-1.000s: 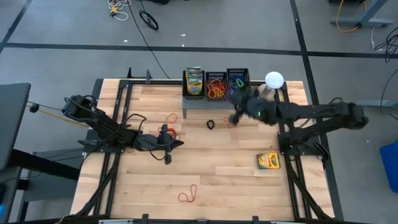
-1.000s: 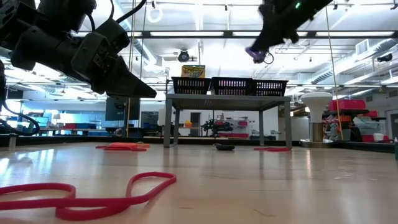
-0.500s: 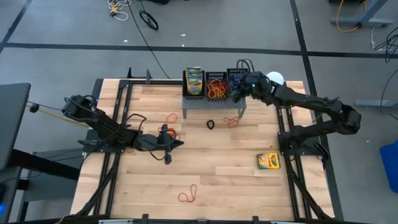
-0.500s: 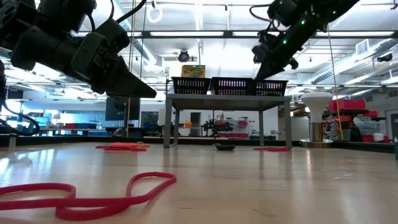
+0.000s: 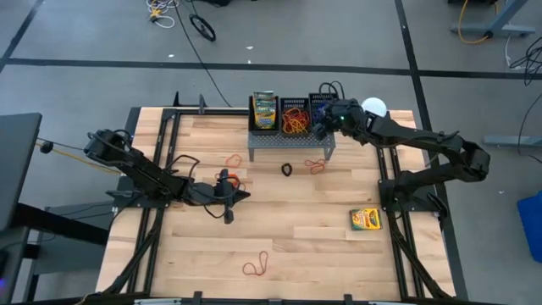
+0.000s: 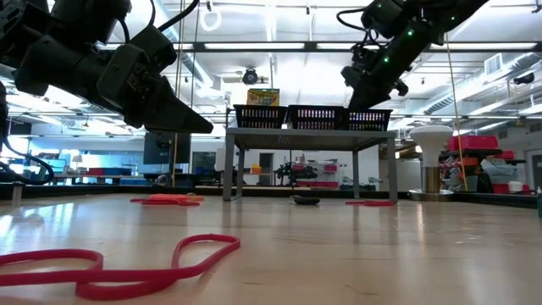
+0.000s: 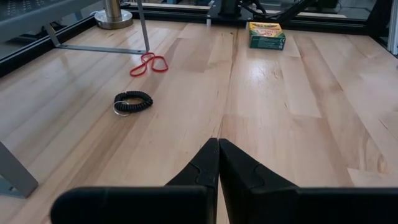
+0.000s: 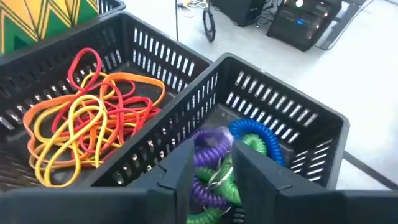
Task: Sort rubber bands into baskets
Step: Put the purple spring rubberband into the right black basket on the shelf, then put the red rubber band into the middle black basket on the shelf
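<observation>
Right gripper (image 8: 211, 167) poised over the end basket (image 8: 323, 134), jaws parted a little, a purple coil band (image 8: 211, 146) (among blue and green ones) just between them, seemingly let go. Could snag on a finger and lift back out on withdrawal. Left gripper (image 7: 217, 163) shut, idle above the bench (image 7: 298, 118); black band (image 7: 132, 102) and red band (image 7: 149, 63) yet unsorted.

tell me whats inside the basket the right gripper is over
Coiled bands in purple, blue and green lie in the right-hand basket, under the right gripper, whose fingers stand apart. The fingers cover part of the pile, and the basket floor beneath it is hidden.
</observation>
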Controlling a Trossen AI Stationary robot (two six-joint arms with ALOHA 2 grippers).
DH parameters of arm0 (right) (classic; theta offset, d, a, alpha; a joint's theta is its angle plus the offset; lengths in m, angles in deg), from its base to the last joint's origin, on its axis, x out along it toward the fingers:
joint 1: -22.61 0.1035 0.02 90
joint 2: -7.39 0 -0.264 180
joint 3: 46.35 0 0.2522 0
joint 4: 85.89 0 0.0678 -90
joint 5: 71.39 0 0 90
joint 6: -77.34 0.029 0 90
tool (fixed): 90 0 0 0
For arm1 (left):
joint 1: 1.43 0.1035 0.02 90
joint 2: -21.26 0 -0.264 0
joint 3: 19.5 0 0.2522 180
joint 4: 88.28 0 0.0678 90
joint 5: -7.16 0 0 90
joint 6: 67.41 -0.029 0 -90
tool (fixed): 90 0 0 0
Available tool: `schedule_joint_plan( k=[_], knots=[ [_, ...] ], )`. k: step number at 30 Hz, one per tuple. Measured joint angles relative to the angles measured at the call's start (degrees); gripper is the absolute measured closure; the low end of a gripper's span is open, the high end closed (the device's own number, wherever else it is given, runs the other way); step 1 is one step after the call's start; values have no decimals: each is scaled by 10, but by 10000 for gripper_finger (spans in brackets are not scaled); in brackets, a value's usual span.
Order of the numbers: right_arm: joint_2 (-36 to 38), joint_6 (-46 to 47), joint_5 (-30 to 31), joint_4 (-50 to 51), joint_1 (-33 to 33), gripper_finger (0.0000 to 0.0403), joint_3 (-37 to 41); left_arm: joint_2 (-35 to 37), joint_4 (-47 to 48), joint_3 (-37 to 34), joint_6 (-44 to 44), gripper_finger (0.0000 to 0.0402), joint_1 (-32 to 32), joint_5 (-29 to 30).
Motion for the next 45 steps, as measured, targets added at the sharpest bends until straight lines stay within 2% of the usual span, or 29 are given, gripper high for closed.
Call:
schedule_joint_plan(
  k=[6, 10, 14, 21, 25, 33, 36, 39, 45],
  knots=[
    [0, 11, 12, -1, 10, 233, 0, 0, 0, 0, 0, 387, 0, 0],
    [10, 0, 38, -3, 42, 231, 0, 0, 0, 0, 0, 387, 0, 0],
    [34, -15, 81, -2, 97, 272, 0, 0, 0, 0, 0, 387, 0, 0],
    [59, -33, 96, -10, 239, 391, 3, 0, 0, 0, 0, 387, 0, 0],
    [45, -40, 94, -91, 312, 387, 46, 0, 0, 0, 0, 387, 0, 0],
    [41, -25, 92, -314, 447, 396, 171, 0, -9, 0, 0, 387, 0, 0],
    [34, -21, 110, -366, 489, 397, 199, 0, -9, 0, 0, 387, 0, 0],
    [15, -14, 141, -376, 521, 399, 210, 0, -10, 0, 0, 387, 0, 0],
    [-60, -13, 146, -446, 546, 397, 208, 0, -16, 0, 0, 387, 0, 0]
  ],
)
